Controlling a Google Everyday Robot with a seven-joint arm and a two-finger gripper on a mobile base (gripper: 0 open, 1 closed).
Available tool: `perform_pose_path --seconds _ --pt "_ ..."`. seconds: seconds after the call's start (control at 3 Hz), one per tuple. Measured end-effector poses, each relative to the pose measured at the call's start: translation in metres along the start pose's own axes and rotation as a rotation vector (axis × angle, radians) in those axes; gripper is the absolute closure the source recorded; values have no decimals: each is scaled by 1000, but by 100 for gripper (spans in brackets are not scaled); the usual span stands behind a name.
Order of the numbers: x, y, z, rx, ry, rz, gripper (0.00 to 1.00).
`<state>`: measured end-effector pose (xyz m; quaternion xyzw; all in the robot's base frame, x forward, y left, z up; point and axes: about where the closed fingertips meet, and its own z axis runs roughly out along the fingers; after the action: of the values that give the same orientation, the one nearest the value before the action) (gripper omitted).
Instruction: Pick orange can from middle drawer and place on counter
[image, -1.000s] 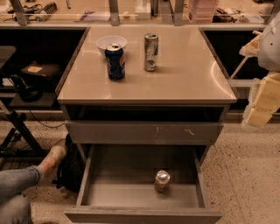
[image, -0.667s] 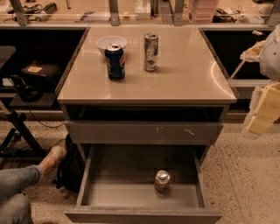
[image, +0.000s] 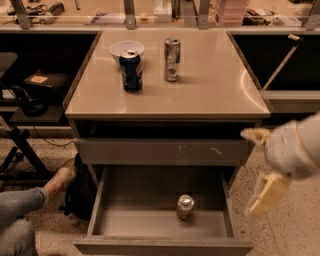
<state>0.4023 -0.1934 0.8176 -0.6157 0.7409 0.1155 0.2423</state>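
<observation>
The gripper (image: 250, 171) hangs at the right edge of the view on a whitish wrist (image: 295, 150), its two pale yellow fingers (image: 270, 192) spread apart, pointing left and gripping nothing

The bench (image: 215, 95) is glossy beige, carrying a dark blue can (image: 131, 71), a silver can (image: 172, 60) and a white bowl (image: 119, 47). The grey drawer front (image: 150, 151) bears pale scratch marks. In the plain grey middle drawer (image: 145, 224), the orange can (image: 185, 206) is dull orange-tan, silver-topped. At four o'clock, the pincer (image: 252, 172) shows spread pale-yellow fingers (image: 270, 192).
</observation>
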Motion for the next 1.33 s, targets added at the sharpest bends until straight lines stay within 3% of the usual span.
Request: perform_pose_path --seconds 0.33,0.67,1.0,1.33 --pt "42 40 94 -69 -229 119 0" --pt "77 56 176 -94 -348 274 0" --pt "89 60 208 -122 -380 328 0" --pt "89 60 208 -124 -381 328 0"
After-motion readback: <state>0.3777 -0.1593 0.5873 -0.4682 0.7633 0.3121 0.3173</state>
